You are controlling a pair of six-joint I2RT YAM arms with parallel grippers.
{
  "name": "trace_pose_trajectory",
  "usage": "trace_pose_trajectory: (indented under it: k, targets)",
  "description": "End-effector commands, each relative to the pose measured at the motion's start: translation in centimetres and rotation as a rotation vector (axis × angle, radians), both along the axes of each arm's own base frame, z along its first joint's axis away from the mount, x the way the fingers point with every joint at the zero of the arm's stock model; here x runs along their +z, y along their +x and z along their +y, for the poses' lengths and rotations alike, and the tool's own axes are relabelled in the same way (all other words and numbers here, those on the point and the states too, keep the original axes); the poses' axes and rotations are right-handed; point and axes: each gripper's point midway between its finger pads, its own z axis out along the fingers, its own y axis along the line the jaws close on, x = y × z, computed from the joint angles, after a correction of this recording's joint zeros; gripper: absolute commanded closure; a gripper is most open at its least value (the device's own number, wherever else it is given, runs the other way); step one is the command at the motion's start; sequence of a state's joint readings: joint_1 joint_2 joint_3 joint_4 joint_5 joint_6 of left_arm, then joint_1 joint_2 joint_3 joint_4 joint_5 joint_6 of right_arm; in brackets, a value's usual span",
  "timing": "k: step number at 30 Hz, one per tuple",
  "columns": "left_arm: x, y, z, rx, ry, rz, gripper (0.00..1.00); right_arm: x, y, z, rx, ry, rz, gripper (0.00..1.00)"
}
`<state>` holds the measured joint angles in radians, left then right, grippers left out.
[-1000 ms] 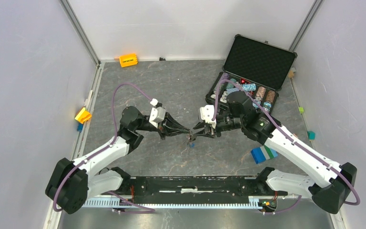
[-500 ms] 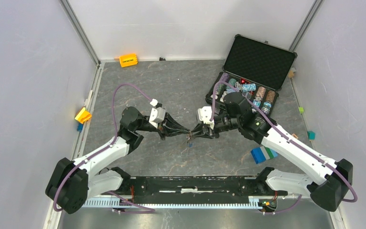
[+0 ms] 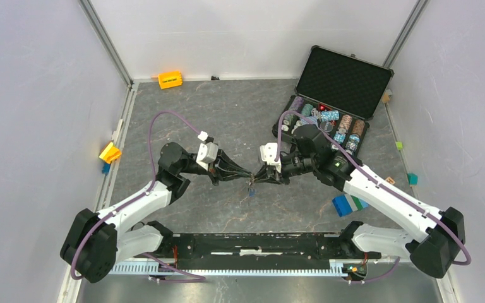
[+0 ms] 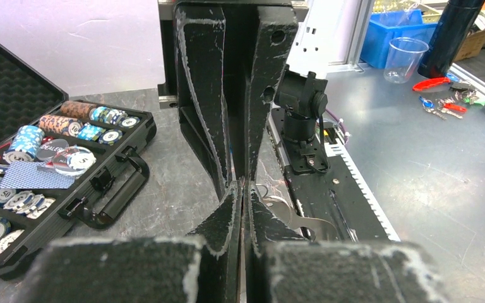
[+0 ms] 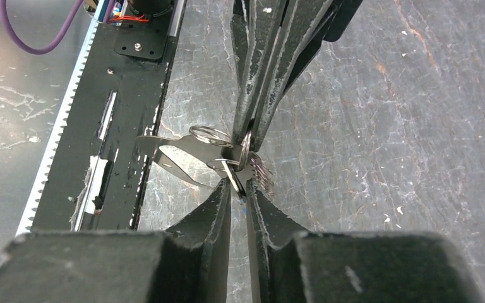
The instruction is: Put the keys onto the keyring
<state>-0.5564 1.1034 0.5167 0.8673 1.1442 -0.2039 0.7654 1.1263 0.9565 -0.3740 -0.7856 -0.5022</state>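
My two grippers meet tip to tip over the middle of the grey table. My left gripper [image 3: 247, 174] [image 4: 245, 189] is shut on the keyring [image 5: 209, 135], a set of wire loops with a flat steel tag [image 4: 303, 219] hanging from it. My right gripper [image 3: 254, 179] [image 5: 239, 188] is closing on a thin key blade [image 5: 233, 178] pressed against the loops. A toothed key edge [image 5: 263, 173] shows beside it. A small blue key head [image 3: 251, 191] hangs just below the fingertips. The black key does not show clearly.
An open black case [image 3: 341, 74] with poker chips [image 4: 50, 158] stands at the back right. An orange block [image 3: 170, 79] lies at the back left, a yellow block [image 3: 110, 152] at the left wall, and a blue-green block [image 3: 349, 204] under the right arm.
My right arm has shifted slightly left, toward the left gripper. The left arm has held still, and its gripper stays closed at the same spot while the right gripper is closing.
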Motion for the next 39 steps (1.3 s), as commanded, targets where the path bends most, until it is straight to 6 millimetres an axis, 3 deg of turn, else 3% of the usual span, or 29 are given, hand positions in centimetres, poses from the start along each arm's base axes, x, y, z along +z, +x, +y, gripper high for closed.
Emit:
trace_pose_trajectory:
  k: [1, 11, 27, 29, 34, 39]
  targets:
    - [0.9, -0.4, 0.2, -0.02, -0.025, -0.025, 0.98, 0.4, 0.2, 0.6, 0.014, 0.023, -0.001, 0.82]
    - [0.8, -0.3, 0.2, -0.012, -0.026, -0.027, 0.98, -0.2, -0.4, 0.8, 0.055, 0.03, 0.027, 0.94]
    - [0.6, -0.4, 0.1, -0.022, -0.017, -0.029, 0.98, -1.2, -0.1, 1.8, 0.059, -0.004, 0.084, 0.96]
    - [0.5, -0.3, 0.1, -0.021, -0.015, -0.03, 0.98, -1.0, -0.1, 1.8, 0.058, -0.004, 0.08, 0.93]
    - [0.1, -0.4, 0.2, -0.02, -0.007, -0.032, 0.98, -0.2, 0.3, 1.2, 0.03, -0.012, 0.036, 0.64]
    - [0.1, -0.4, 0.2, -0.02, -0.005, -0.03, 0.98, 1.7, 0.3, 0.4, 0.014, 0.013, -0.049, 0.59]
